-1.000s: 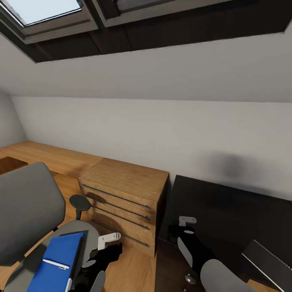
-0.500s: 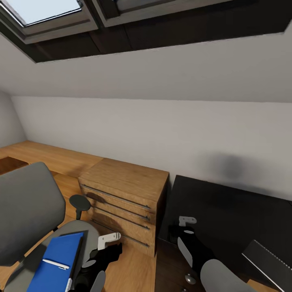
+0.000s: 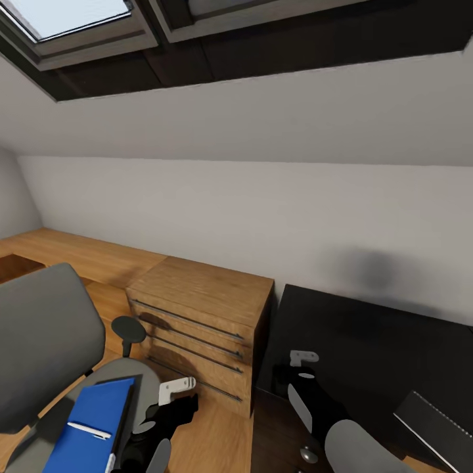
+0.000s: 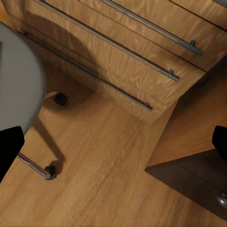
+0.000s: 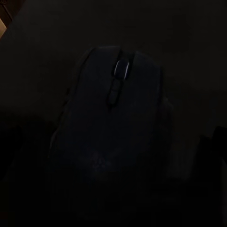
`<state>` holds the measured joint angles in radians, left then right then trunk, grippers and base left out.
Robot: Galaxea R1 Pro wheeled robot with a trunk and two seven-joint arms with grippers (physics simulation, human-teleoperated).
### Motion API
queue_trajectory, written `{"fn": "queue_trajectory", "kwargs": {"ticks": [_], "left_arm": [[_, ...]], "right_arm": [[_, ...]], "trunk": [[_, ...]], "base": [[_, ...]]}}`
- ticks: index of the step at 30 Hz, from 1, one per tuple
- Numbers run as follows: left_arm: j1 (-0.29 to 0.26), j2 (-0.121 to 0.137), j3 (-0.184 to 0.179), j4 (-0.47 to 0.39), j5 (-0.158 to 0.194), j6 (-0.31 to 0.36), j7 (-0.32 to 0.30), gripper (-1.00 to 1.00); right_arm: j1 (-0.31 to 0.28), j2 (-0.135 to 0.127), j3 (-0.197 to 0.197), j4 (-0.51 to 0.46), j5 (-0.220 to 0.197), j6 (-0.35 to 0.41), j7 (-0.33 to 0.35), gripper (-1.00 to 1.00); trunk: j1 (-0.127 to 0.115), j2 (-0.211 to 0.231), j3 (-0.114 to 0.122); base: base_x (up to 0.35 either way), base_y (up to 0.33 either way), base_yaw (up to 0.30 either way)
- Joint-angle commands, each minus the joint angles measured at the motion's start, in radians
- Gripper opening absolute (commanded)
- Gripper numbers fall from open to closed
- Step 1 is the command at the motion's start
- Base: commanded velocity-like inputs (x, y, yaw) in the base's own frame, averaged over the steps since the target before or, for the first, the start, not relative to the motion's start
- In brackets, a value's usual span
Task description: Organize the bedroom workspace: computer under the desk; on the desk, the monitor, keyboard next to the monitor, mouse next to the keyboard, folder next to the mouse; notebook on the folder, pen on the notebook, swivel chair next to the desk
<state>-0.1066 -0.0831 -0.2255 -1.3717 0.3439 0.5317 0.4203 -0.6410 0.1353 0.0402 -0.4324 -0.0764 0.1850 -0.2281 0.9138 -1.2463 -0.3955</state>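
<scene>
Right gripper (image 3: 303, 359): hangs low over the near left corner of the long glossy black desk (image 3: 368, 335); its wrist view looks straight down on a dark computer mouse (image 5: 113, 142) with a pale scroll wheel, seemingly lying on the desk top; I cannot tell how wide the jaws stand or whether they touch it
Left gripper (image 3: 176, 389): hovers over the wooden floor (image 4: 109, 161) between chair and cabinet; jaws spread wide, holding nothing
Folder: bright blue flat folder (image 3: 92, 424) on the seat of the grey upholstered swivel chair (image 3: 43, 341), near left, a white pen (image 3: 87, 430) across it
Notebook: slim dark spiral-bound notebook (image 3: 437, 420) at the near right desk edge
Risk, mouse: a blind closure in that murk could pinch it off-centre and skid it off the corner
Risk, folder: tilting it in a lift would roll the pen off
Risk, chair: it rolls on casters, and the low light-wood drawer cabinet (image 3: 200, 328) crowds the left arm
</scene>
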Motion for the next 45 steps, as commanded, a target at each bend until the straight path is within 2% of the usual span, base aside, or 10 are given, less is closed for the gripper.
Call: {"fn": "queue_trajectory", "kwargs": {"ticks": [1,26,27,45], "left_arm": [[-0.001,0.0,-0.001,-0.001,0.011,0.002,0.01,1.0],[-0.001,0.0,0.0,-0.001,0.01,0.002,0.011,1.0],[-0.001,0.0,0.0,-0.001,0.01,0.002,0.011,1.0],[-0.001,0.0,0.0,-0.001,0.01,0.002,0.012,1.0]], "right_arm": [[0.0,0.0,0.005,-0.002,-0.008,0.005,-0.006,1.0],[0.0,0.0,0.005,-0.003,-0.008,0.006,-0.006,1.0],[0.0,0.0,0.005,-0.003,-0.008,0.007,-0.006,-1.0],[0.0,-0.002,0.004,-0.003,-0.008,0.005,-0.005,-1.0]], "trunk": [[0.0,-0.001,-0.001],[0.0,-0.001,-0.001],[0.0,-0.001,-0.001],[0.0,-0.001,-0.001]], "base": [[0.018,0.0,0.0],[0.01,0.0,0.0],[0.0,0.0,0.0],[0.0,0.0,0.0]]}}
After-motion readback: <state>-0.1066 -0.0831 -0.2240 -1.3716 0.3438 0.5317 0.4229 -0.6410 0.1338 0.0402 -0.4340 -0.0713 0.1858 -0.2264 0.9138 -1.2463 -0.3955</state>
